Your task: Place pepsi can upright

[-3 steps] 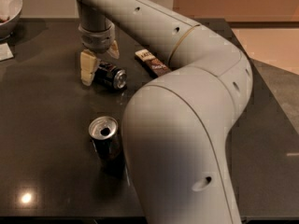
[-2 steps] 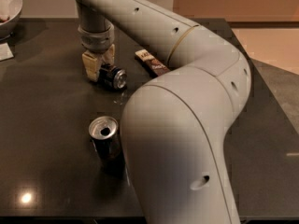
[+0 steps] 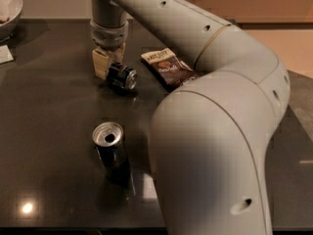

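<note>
The pepsi can [image 3: 122,76] is short and dark blue and lies on its side on the dark table [image 3: 54,111], its silver end facing right and toward me. My gripper [image 3: 111,67] comes down from the wrist at the back and is shut on the can, with one cream finger [image 3: 100,62] pressed against the can's left side. The other finger is partly hidden behind the can. The can sits at or just above the table top.
An opened dark can [image 3: 110,148] stands upright in front, toward the near edge. A brown snack packet [image 3: 168,67] lies right of the gripper. A bowl [image 3: 9,11] is at the far left corner. My arm's large elbow [image 3: 215,146] fills the right foreground.
The gripper's finger has moved right and back against the can. The can has shifted slightly the same way with it. The upright can has not moved.
</note>
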Controlling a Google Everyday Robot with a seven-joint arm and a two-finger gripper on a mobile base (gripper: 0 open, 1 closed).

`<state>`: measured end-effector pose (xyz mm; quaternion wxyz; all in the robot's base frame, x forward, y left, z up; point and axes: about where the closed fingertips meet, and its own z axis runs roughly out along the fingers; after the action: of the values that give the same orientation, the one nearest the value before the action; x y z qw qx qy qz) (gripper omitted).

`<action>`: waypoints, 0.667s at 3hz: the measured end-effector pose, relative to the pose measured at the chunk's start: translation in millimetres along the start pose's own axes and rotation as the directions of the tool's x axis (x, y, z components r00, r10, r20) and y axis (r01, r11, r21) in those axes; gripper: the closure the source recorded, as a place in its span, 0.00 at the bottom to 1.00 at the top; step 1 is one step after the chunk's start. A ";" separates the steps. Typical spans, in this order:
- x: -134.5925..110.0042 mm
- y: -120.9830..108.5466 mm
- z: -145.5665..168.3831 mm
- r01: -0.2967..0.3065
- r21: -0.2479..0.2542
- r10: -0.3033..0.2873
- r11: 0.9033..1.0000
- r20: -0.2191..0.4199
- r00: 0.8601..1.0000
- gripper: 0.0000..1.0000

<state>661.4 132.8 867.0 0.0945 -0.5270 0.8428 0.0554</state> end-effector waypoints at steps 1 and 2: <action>10.0 7.1 -27.9 0.069 -0.013 -0.067 0.997 0.134 0.989 1.00; 22.0 22.2 -52.3 0.156 -0.014 -0.144 0.988 0.307 0.941 1.00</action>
<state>626.8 113.2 913.2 0.2173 -0.5765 0.7742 0.1450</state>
